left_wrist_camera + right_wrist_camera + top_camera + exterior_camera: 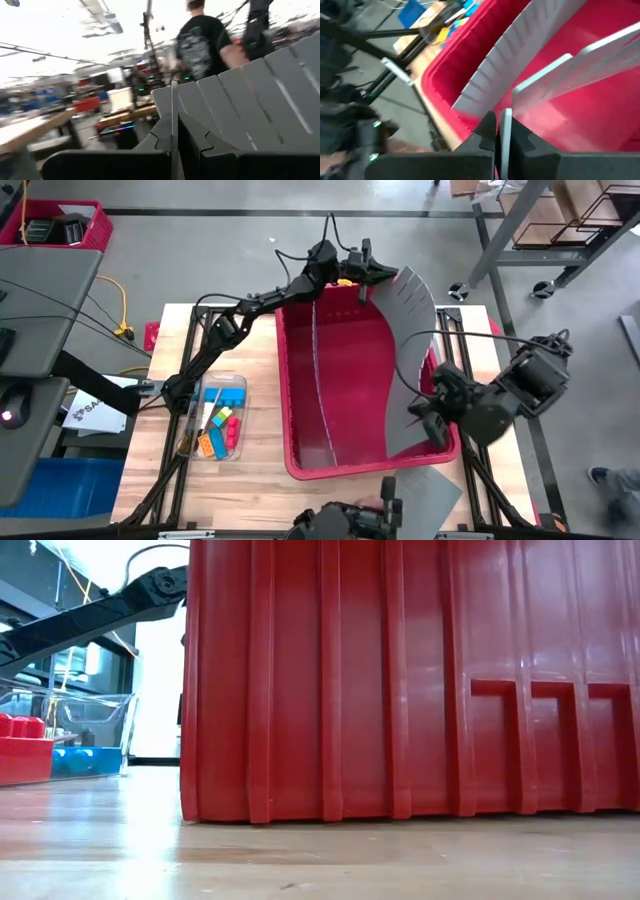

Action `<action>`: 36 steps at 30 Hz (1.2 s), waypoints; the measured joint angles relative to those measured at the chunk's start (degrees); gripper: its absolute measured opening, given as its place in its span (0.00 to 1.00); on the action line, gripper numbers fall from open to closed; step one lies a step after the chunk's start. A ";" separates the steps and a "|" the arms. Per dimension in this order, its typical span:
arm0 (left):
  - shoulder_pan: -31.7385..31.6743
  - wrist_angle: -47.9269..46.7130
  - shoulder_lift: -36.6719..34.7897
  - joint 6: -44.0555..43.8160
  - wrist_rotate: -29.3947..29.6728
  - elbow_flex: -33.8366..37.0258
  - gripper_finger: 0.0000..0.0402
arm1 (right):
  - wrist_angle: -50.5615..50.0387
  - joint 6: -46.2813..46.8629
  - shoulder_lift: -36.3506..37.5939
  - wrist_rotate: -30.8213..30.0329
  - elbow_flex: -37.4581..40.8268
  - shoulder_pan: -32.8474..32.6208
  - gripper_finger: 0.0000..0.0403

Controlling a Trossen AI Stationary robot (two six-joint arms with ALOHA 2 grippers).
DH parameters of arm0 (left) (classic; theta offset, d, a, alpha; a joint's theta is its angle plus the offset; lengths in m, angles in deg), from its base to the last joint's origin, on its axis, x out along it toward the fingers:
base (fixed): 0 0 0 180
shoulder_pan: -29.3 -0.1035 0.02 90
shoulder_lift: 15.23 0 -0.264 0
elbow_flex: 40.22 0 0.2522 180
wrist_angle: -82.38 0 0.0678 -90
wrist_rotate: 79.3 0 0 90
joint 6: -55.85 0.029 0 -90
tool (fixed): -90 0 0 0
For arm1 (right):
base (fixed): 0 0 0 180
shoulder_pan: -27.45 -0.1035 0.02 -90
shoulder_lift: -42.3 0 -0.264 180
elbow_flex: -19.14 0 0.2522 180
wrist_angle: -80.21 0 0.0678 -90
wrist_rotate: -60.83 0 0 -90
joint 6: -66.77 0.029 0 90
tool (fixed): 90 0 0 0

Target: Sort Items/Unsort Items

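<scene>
Left hand (372,272), at the far rim of the red bin (300,395): fingers pressed together on the upper end of a grey slotted divider sheet (410,340), which curves up out of the bin; in the left wrist view the sheet's thin edge runs between the two dark fingers (192,145), and a person in a dark shirt (202,42) stands in the room beyond. Items (218,425), left of the bin on the bench (250,480): blue, yellow, green, red and orange blocky pieces lying together in a clear plastic tray (240,385), just beside the bin's left wall and apart from both hands; the low view shows the tray (110,710) with red and blue pieces inside, next to the bin's ribbed wall (400,680). Red bin, centre of the bench: holds a thin pale divider strip (318,380) running lengthwise and the grey sheet along its right side. Second grey sheet (425,492), lying flat on the bench at the near right corner of the bin. Right hand (425,408), at the bin's right rim near its front corner: fingers pinched on the lower end of the grey divider sheet; the right wrist view shows a grey edge (506,135) clamped between its fingers (487,132), the red bin interior beyond.
</scene>
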State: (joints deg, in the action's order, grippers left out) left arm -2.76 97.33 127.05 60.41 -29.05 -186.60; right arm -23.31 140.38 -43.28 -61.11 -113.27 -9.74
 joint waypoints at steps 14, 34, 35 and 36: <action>-0.83 0.20 -0.09 -3.11 0.20 0.00 0.01 | -0.06 -5.14 0.07 6.77 2.63 4.79 0.00; 0.84 -7.36 -7.59 7.32 1.91 -0.07 0.00 | -0.20 1.64 -0.35 5.03 18.52 2.26 0.00; 0.84 -8.44 -7.70 7.31 1.51 -0.08 0.00 | -0.21 1.90 -0.35 5.80 18.87 1.87 0.00; 0.90 -9.51 -7.72 7.25 1.29 -0.09 0.00 | -0.11 2.24 -0.35 6.36 18.92 1.38 0.00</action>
State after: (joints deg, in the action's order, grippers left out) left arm -1.87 87.81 119.34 67.66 -27.76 -186.68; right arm -23.42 142.62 -43.63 -54.75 -94.35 -8.36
